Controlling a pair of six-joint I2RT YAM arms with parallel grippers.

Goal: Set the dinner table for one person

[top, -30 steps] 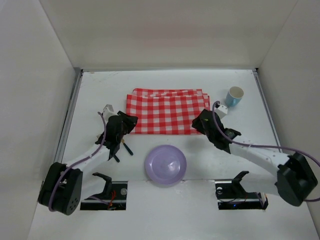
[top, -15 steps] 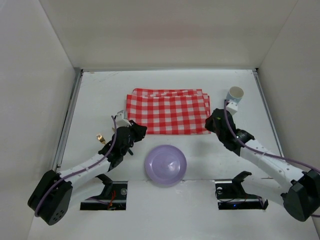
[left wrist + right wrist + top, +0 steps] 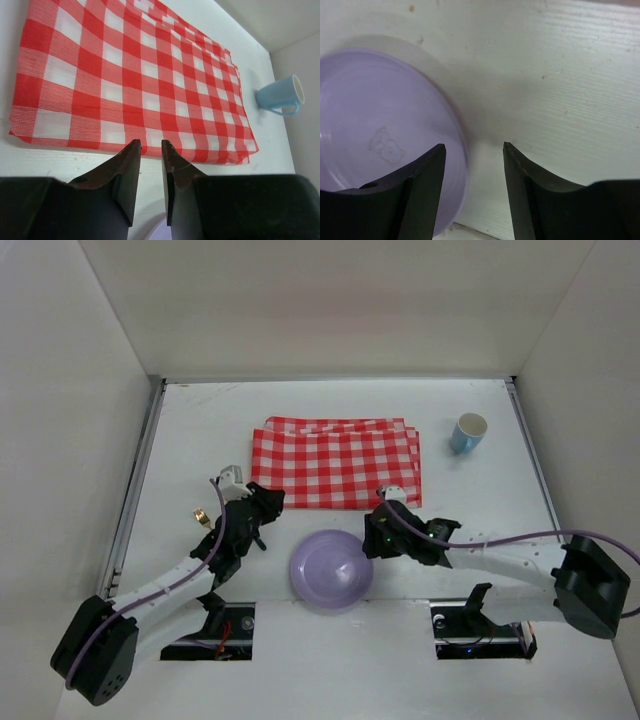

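The right gripper point(image 3: 375, 533) has left the cloth's near right corner and come down to the purple plate point(image 3: 325, 575). Its spread fingers point(image 3: 420, 180) now stand on both sides of the plate's right rim. The left gripper point(image 3: 262, 502) has turned toward the near left corner of the checked cloth point(image 3: 335, 465), uncovering a small gold thing point(image 3: 200, 515) on the tabletop point(image 3: 500, 500).
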